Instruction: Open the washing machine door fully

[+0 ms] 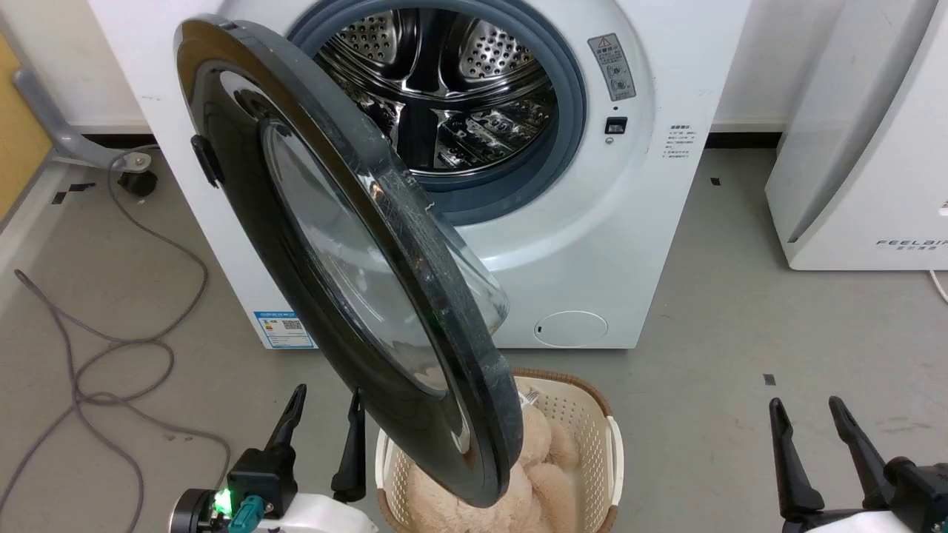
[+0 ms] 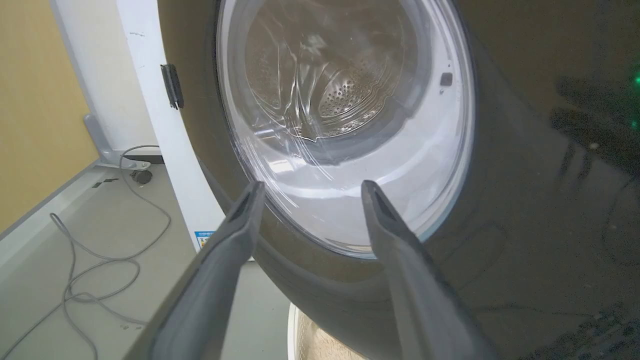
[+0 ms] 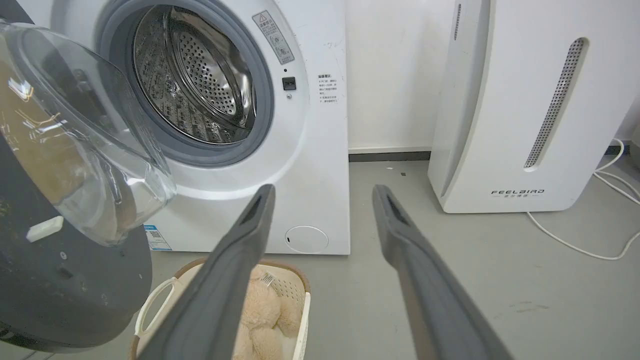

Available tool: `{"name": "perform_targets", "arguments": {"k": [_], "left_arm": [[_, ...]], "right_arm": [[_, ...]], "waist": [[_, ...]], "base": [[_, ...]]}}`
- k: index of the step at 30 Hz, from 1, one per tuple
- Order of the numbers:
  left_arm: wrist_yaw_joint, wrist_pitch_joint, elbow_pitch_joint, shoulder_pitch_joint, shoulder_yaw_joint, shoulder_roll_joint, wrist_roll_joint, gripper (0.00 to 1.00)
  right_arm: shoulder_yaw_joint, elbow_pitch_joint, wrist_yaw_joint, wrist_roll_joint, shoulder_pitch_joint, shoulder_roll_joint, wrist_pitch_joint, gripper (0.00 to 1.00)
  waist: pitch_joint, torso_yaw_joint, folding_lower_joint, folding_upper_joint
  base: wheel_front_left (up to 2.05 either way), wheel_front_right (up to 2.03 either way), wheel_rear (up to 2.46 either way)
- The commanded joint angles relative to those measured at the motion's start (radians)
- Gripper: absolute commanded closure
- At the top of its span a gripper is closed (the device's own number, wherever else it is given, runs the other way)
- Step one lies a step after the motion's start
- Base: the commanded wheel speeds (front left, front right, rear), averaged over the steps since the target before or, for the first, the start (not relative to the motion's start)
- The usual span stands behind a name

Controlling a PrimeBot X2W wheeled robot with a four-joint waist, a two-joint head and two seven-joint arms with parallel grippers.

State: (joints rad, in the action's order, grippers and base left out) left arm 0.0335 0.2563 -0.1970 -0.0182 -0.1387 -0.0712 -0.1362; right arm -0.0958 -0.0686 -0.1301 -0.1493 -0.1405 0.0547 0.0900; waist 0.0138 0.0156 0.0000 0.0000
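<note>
The washing machine door is swung well out from the white machine, glossy black with a clear domed glass centre and a small black tab on its left rim. Its matte dark back and glass bowl fill the left of the right wrist view. My left gripper stands open just left of the door's lower rim, pointing at its outer face without touching it. My right gripper is open at the lower right, well clear of the door, with nothing between its fingers.
A wicker basket with a beige plush toy stands on the floor below the door's free edge. The steel drum lies exposed inside its blue-grey ring. A grey cable loops at left; a white appliance stands at right.
</note>
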Motion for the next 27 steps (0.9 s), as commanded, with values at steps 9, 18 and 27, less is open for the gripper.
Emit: {"name": "perform_targets", "arguments": {"k": [9,18,27], "left_arm": [[0.002,0.006,-0.008,0.001,0.008,-0.002,-0.007,1.00],[0.016,0.006,0.052,-0.008,0.009,0.003,-0.021,1.00],[0.050,0.006,0.332,-0.045,0.011,0.011,-0.013,1.00]], "right_arm": [[0.016,0.025,-0.001,-0.014,-0.003,-0.004,0.009,0.00],[0.015,0.028,-0.001,-0.022,0.002,-0.004,0.014,0.00],[0.015,0.032,-0.001,-0.027,0.008,-0.004,0.020,0.00]], "waist": [[-0.012,-0.003,0.0000,0.0000],[-0.004,-0.003,0.0000,0.0000],[0.003,-0.004,0.0000,0.0000]], "base": [[0.00,0.00,0.00],[0.00,0.00,0.00],[0.00,0.00,0.00]]}}
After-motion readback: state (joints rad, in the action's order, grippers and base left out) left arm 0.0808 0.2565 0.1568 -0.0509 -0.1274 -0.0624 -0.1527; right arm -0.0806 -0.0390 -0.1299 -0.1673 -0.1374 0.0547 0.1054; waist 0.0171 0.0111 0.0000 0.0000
